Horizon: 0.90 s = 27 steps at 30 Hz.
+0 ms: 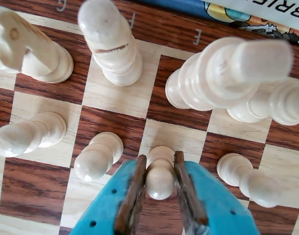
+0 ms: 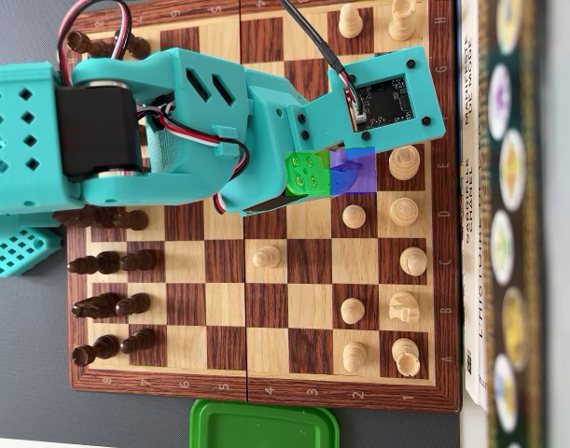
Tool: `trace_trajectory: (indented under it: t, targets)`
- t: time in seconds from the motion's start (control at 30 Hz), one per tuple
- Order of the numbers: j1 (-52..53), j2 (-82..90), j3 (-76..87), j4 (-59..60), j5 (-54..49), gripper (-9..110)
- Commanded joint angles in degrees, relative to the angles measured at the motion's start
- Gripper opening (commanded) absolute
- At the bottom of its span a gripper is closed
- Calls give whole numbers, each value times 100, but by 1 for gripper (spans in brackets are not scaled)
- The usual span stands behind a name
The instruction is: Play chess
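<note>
The arm (image 2: 173,121) is turquoise printed plastic, blocky, with diamond-shaped holes in its left shell. A black motor (image 2: 98,131) sits inside. Red, black and white wires (image 2: 187,135) loop across it. A bare black circuit board (image 2: 385,101) is screwed on at the right. In the wrist view the jaws are blue with brown, worn inner pads (image 1: 134,191).

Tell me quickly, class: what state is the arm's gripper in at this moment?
Gripper: closed around a white pawn that stands on the chessboard, one finger on each side of it.
</note>
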Motion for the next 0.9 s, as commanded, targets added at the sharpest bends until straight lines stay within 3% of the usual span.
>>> trace_trajectory:
  t: [0.0, 0.87]
  targets:
    - [44, 53, -246, -62, 35, 5]
    - [167, 765, 325, 0, 35, 5]
